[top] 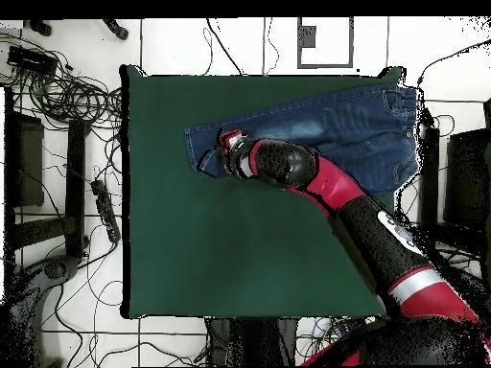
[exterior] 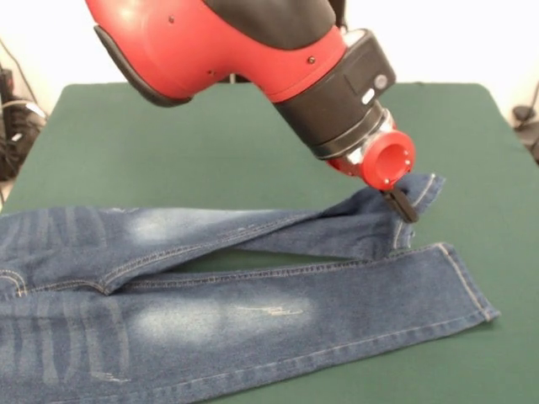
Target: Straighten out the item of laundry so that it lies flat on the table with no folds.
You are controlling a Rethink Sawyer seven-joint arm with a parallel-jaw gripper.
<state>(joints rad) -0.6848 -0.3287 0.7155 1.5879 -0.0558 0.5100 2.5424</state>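
Observation:
The blue denim jeans [exterior: 253, 320] lie along the near side of the green table [exterior: 210, 143], waist off the picture's left, legs pointing right. The near leg lies flat with a faded whitish patch. The far leg is narrowed by a lengthwise fold and bunches up near its cuff. My gripper [exterior: 402, 206] comes down at that cuff and looks shut on the fabric just short of the hem. In the overhead view the jeans [top: 336, 120] lie at the table's [top: 240, 240] top right, and my gripper [top: 228, 146] sits at their left end.
The jeans' waist end reaches the table's right edge in the overhead view. Cables and a power strip [top: 104, 206] lie on the floor to the left of the table. Dark equipment [exterior: 17, 126] stands beyond the table's left edge in the front view.

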